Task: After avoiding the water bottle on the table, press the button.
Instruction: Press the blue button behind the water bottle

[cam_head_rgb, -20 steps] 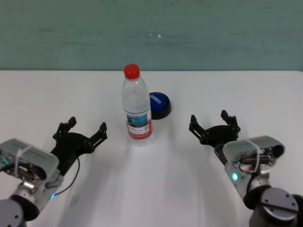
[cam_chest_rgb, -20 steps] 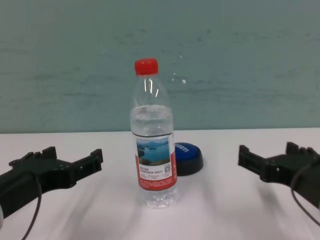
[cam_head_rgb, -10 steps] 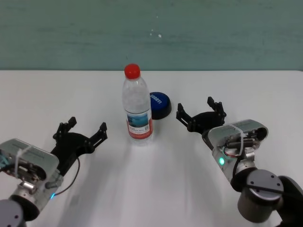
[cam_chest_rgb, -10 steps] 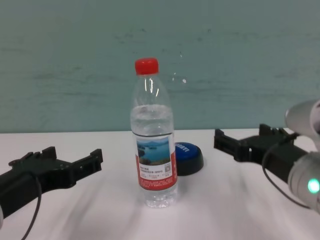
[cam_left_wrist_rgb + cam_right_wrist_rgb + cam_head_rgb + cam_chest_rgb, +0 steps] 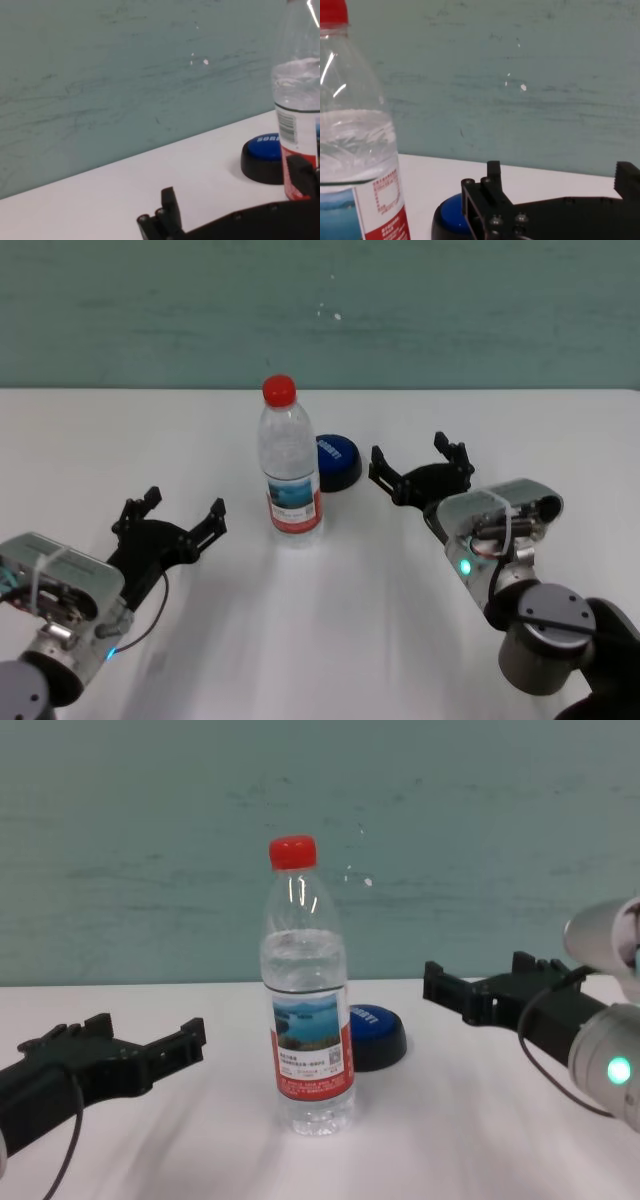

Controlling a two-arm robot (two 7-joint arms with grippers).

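Observation:
The water bottle point(image 5: 290, 468), clear with a red cap, stands upright mid-table; it also shows in the chest view point(image 5: 310, 1030). The blue button point(image 5: 338, 461) sits just behind it to the right, partly hidden by the bottle in the chest view point(image 5: 377, 1033). My right gripper point(image 5: 412, 465) is open and empty, held above the table just right of the button and apart from it. The right wrist view shows the bottle point(image 5: 355, 165) and the button point(image 5: 451, 218) past its fingers point(image 5: 485, 200). My left gripper point(image 5: 185, 502) is open and empty, parked left of the bottle.
The white table point(image 5: 380, 640) stretches wide on all sides. A teal wall point(image 5: 450, 310) runs behind its far edge. The left wrist view shows the bottle point(image 5: 299, 120) and the button point(image 5: 261, 156) off to one side.
My right gripper has moved forward and to the left, from the near right of the table to just beside the button. The left arm, bottle and button have not moved.

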